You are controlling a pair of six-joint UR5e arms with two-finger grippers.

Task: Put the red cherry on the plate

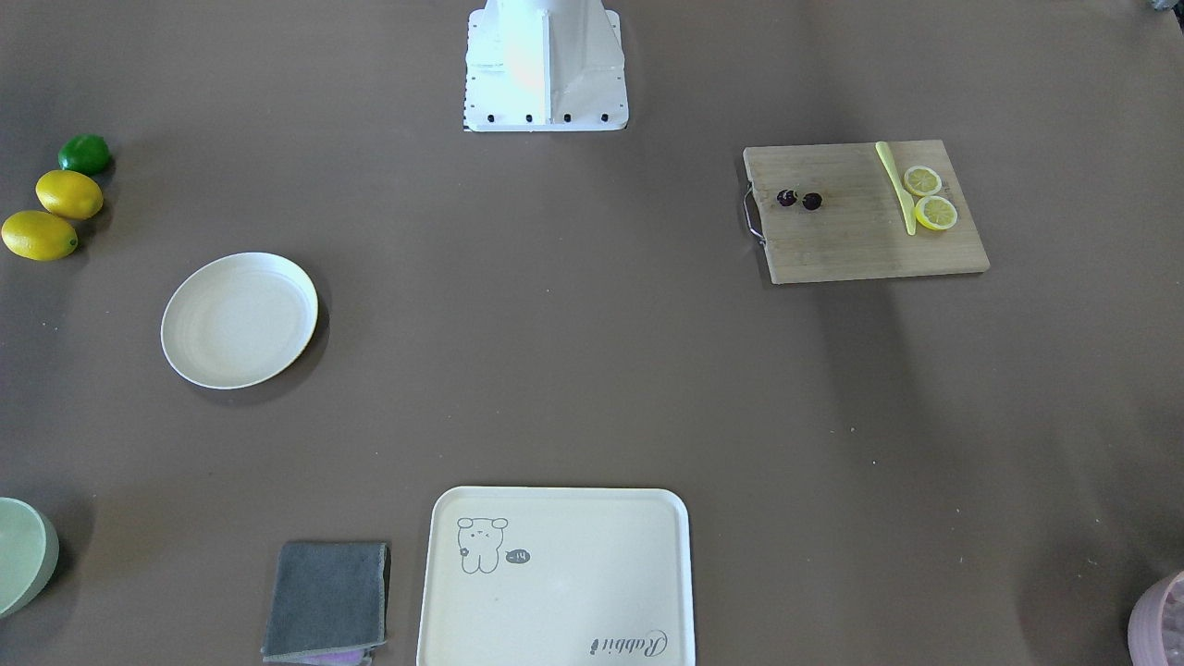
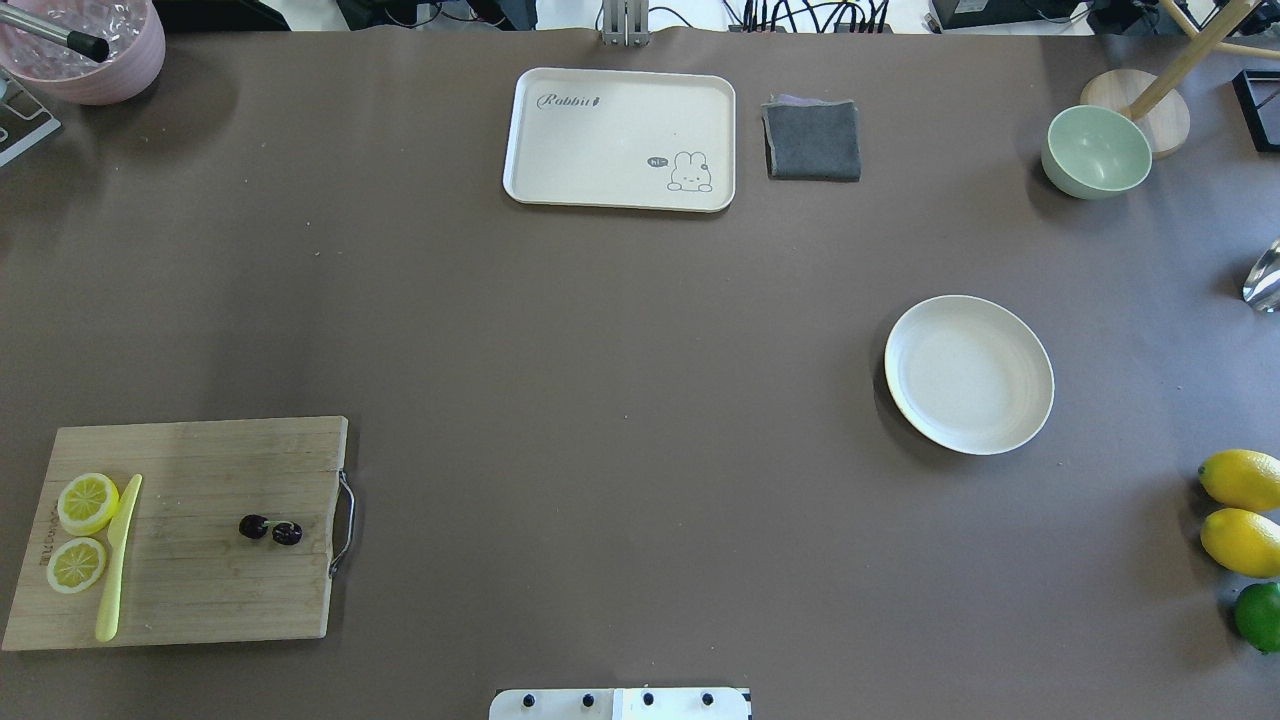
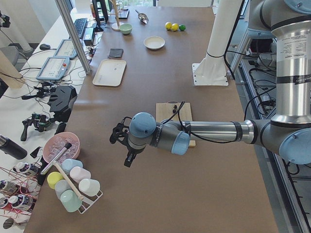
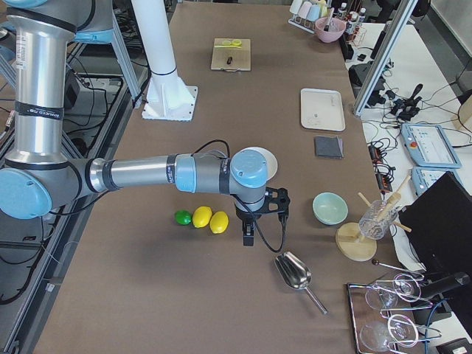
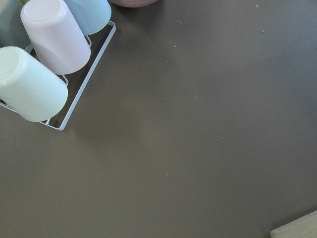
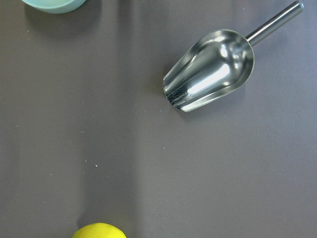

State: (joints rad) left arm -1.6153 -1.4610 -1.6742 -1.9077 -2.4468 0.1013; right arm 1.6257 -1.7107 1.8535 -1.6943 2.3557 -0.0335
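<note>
The red cherry (image 2: 270, 529) is a pair of tiny dark maroon fruits lying on a wooden cutting board (image 2: 200, 590) at the table's left near end, also seen from the front as the red cherry (image 1: 799, 199). The round cream plate (image 2: 968, 373) sits bare on the right half of the table. My left gripper (image 3: 127, 160) hangs over bare table beyond the board, near a cup rack. My right gripper (image 4: 248, 234) hovers past the plate, beside the lemons. Both grippers show only in the side views, and both are open.
Two lemon slices (image 2: 85, 503) and a yellow knife (image 2: 118, 560) share the board. A cream tray (image 2: 620, 100), grey cloth (image 2: 812, 140) and green bowl (image 2: 1096, 150) line the far edge. Lemons (image 2: 1243, 480), a lime (image 2: 1260, 616) and a metal scoop (image 6: 210, 69) lie right.
</note>
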